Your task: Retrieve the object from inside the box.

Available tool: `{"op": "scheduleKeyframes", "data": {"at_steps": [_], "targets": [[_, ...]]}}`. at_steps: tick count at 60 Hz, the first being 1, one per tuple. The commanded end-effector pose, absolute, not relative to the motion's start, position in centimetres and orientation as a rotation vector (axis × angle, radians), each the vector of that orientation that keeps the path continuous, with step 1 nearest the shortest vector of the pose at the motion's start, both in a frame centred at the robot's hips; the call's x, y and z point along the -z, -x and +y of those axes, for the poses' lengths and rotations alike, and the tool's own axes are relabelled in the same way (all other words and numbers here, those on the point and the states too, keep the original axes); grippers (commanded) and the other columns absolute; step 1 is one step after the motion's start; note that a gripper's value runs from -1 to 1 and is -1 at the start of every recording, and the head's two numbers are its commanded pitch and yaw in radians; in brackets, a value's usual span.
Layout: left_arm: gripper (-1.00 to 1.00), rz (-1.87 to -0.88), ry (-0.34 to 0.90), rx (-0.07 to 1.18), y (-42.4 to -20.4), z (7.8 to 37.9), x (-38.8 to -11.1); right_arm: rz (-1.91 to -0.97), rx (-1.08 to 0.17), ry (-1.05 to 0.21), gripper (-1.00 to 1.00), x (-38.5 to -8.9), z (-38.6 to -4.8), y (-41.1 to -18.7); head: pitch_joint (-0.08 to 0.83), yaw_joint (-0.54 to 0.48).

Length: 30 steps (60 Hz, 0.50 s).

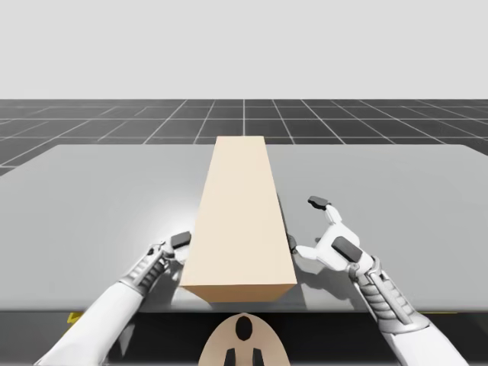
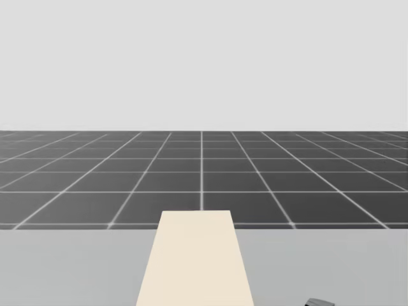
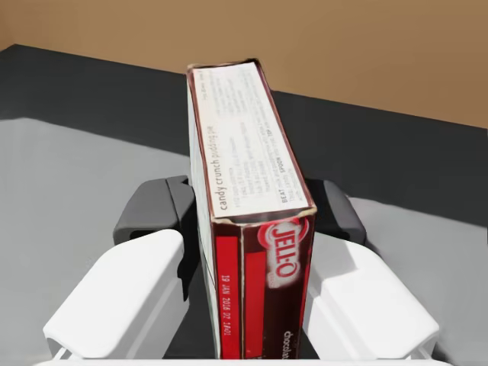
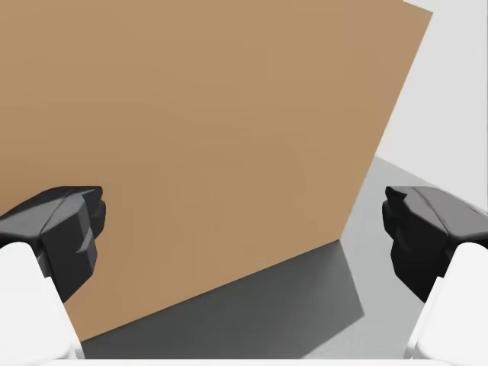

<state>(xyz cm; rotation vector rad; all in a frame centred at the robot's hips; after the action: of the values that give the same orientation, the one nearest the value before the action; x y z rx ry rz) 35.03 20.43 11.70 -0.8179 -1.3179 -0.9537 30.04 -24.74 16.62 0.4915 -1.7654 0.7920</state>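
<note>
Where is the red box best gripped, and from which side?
Grip the red box across its two broad faces, coming from its short end: edge-up, it is thinnest that way, as my left pincer holds it.

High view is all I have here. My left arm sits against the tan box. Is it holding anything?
Observer: Yes. The left wrist view shows the left gripper shut on a dark red flat box, with one of its fingers on each side.
Operator: Is that one out of the tan box?
Observer: It doesn't look so. The tan box shows its inner wall ahead of the gripper, with a strip of table between them.
</note>
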Motion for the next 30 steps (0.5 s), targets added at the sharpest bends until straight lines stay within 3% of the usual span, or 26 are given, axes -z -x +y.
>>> {"op": "scheduleKeyframes", "data": {"at_steps": [1,19,30], "targets": [[1.00,-1.390,0.752,0.895,-34.3,25.3,-13.2,-1.767,-0.792,-0.491,-1.00,-16.7,-24.8,-30.1,0.048,-0.01],[1.00,-1.457,0.630,0.823,-31.5,32.0,-14.3,-1.768,-0.792,-0.490,-1.00,-16.7,-25.0,-30.1,0.039,-0.01],[1.00,-1.521,0.550,0.769,-31.3,35.0,-16.2,-1.768,-0.788,-0.488,-1.00,-16.7,-25.1,-30.1,0.032,-0.01]]}}
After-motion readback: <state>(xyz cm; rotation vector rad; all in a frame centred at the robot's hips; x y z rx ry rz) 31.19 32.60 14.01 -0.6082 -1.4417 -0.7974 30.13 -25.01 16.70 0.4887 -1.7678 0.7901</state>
